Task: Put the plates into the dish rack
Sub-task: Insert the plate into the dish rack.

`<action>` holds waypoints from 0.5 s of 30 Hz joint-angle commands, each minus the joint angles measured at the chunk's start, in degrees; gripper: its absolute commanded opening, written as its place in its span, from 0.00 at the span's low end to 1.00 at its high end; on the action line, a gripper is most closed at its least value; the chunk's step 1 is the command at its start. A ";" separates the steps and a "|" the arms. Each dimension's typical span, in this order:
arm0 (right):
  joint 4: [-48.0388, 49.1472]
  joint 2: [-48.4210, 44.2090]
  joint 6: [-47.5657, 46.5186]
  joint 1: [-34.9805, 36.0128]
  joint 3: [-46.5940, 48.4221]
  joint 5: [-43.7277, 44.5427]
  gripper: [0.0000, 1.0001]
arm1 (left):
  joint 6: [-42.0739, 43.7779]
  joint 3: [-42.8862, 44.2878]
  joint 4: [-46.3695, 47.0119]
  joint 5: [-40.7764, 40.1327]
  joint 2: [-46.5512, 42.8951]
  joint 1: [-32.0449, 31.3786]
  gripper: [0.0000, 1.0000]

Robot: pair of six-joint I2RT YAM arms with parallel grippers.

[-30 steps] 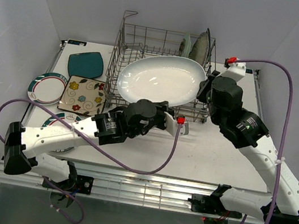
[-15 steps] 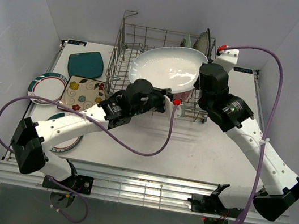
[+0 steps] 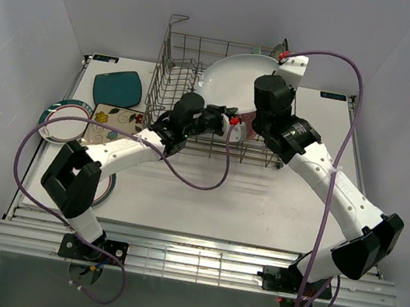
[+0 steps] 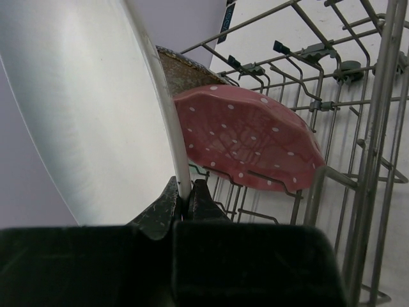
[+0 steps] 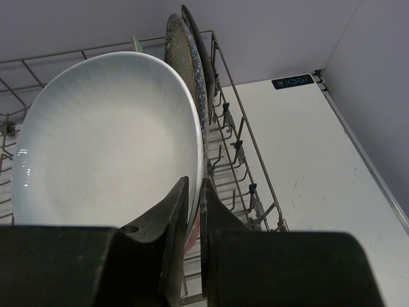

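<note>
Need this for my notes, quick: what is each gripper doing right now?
Left gripper: closed, pinching the rim of the white oval plate.
Right gripper: closed, pinching the rim of the same plate.

Pink plate crowds white oval plate

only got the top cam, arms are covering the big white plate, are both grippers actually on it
Observer: In the left wrist view, the left gripper is shut on the rim of the white oval plate.
Operator: and the right one
Observer: The right gripper pinches that plate's rim too, jaws closed on the edge.
Operator: whats behind it in the rack
Observer: A pink dotted plate leans on the tines of the dish rack, just beyond the oval plate.
</note>
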 commanded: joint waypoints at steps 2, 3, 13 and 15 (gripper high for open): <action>6.12 2.04 -3.72 6.13 2.18 -16.22 0.08 | 2.15 2.46 20.95 4.37 2.70 -1.04 0.00; 7.43 2.13 -4.25 6.13 1.83 -16.22 0.08 | 1.80 2.72 23.05 4.10 3.40 -1.04 0.00; 15.97 1.43 -11.90 6.13 -3.44 -10.60 0.08 | -0.23 4.12 35.98 3.13 11.48 -1.04 0.00; 17.46 1.87 -13.65 6.13 -3.79 -10.15 0.08 | -0.23 5.18 37.30 2.96 13.50 -1.04 0.00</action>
